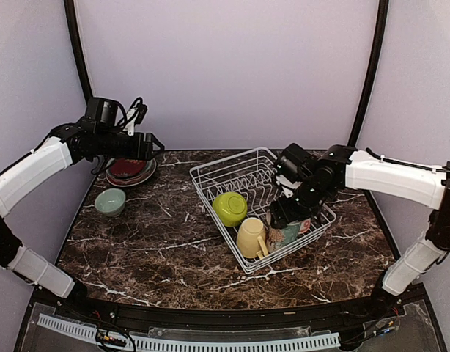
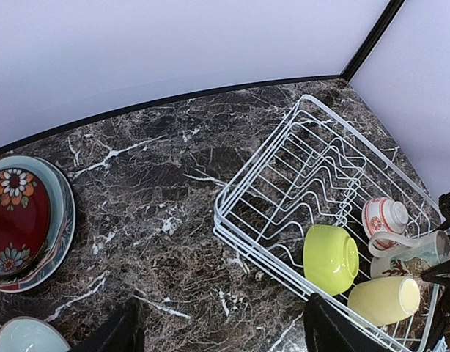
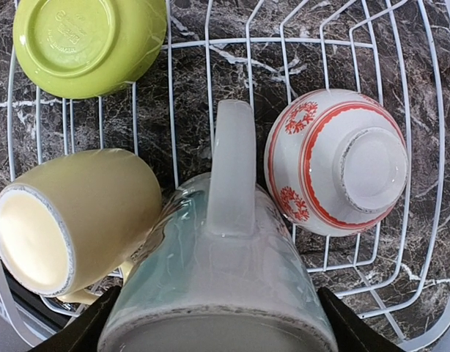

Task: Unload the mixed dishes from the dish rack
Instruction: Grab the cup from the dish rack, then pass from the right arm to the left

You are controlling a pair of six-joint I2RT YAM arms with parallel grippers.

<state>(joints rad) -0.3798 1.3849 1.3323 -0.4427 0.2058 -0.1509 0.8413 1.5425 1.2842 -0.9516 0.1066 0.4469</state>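
Four pieces in the dish rack (image 2: pixel 260 154): lime bowl (image 1: pixel 229 208), upturned; yellow mug (image 1: pixel 251 236), upturned; pale patterned mug (image 3: pixel 225 279) upturned beside it, handle to the side; red-patterned bowl (image 3: pixel 335 161), upturned
Rack's place: right half of the bench (image 1: pixel 159 249), set at an angle
My right claw (image 1: pixel 282 214): low over the rack's near right end, fingers spread either side of the pale patterned mug; whether they press it I cannot tell
My left claw (image 2: pixel 225 334): spread wide, nothing between the fingers, above the bench's far left
Out on the bench: stack of plates (image 1: pixel 130 172), red flowered one on top, far left; pale green bowl (image 1: pixel 110 202) upright just in front
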